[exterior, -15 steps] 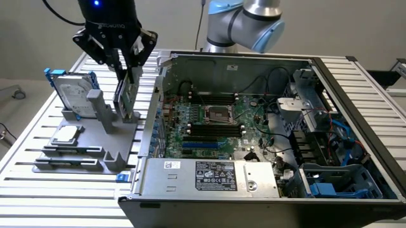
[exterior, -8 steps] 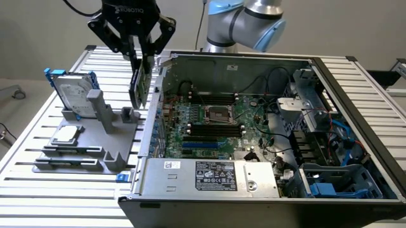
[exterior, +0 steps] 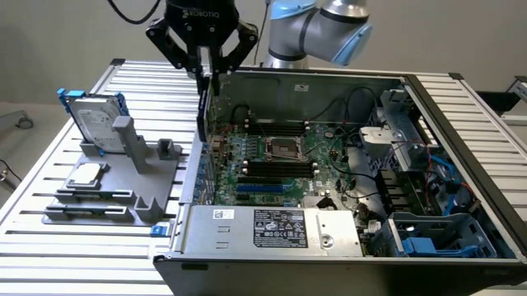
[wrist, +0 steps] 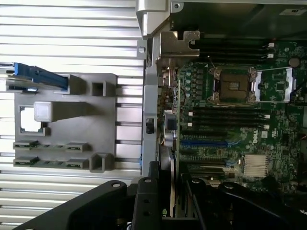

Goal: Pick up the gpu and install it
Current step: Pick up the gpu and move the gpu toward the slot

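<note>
Over on the exterior view's left, the hard drive (exterior: pixel 92 117) is standing upright in the grey rack (exterior: pixel 91 214), with the square chip (exterior: pixel 87 176) lying flat in front of it. Moving across, the gripper (exterior: pixel 206 73) is hanging over the open computer case (exterior: pixel 329 86) at the wall nearest the rack. Its fingers are pinching tight on the top edge of the graphics card (exterior: pixel 202 114). The card is hanging upright, edge-on, just inside that wall, beside the motherboard (exterior: pixel 280 166). I can't tell whether it's touching a slot.
</note>
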